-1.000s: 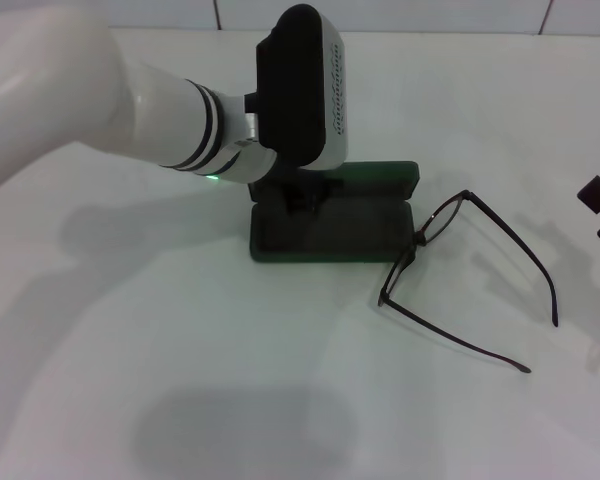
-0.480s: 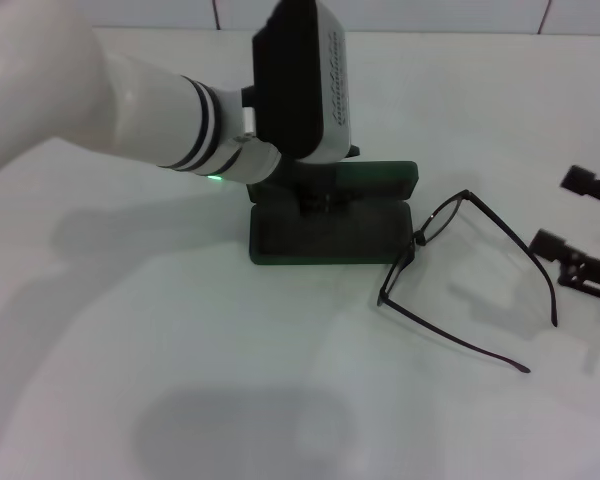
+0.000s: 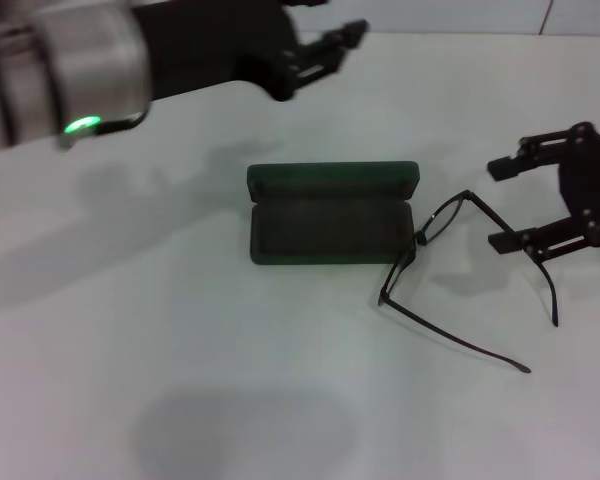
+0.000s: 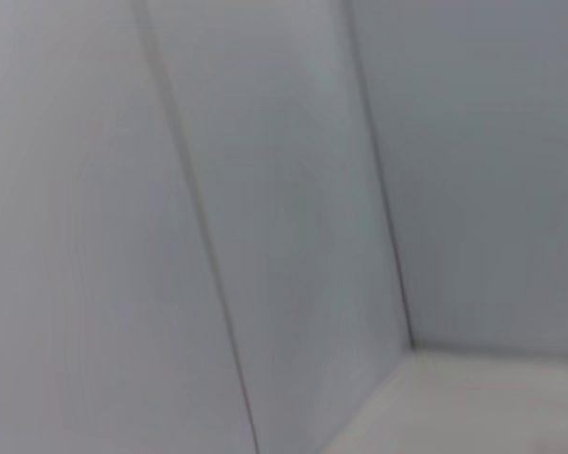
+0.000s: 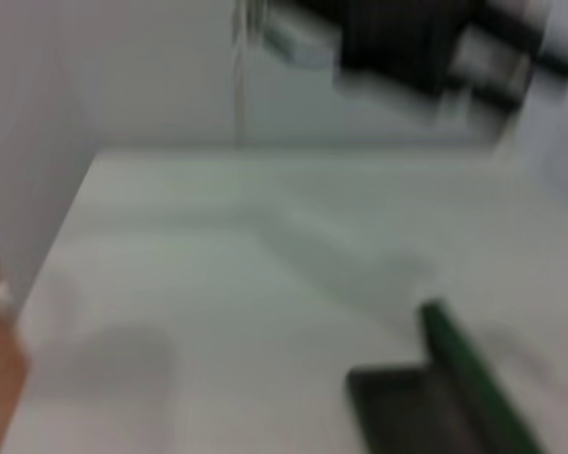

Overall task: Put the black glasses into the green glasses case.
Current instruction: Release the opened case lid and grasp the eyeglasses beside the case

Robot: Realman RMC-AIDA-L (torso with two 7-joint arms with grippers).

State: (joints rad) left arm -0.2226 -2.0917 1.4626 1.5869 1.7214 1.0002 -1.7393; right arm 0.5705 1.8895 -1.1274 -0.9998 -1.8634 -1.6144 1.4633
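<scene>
- Case (image 3: 332, 215) lies open on the table (image 3: 230, 380), lid stands up at the far side, dark cavity facing up, nothing in it.
- Glasses (image 3: 460, 275) sit just right of the case, unfolded; front frame touches or nearly touches the case's right end, can't tell which.
- Right gripper (image 3: 510, 205) hangs over the far temple, fingers spread wide, holding nothing.
- Left gripper (image 3: 325, 45) is up and back near the wall, away from the case, fingers parted, empty.
- Risk: thin temples give little to grip; a pinch on one arm likely lets the frame swing or slip out.
- Risk: open temples will probably not fit the cavity and may snag on the case rim.
- Risk: nudging the frame may shove the case.
- Glasses front runs diagonally, near-left to far-right; temples point right and toward the robot.
- Case long axis runs left-right.
</scene>
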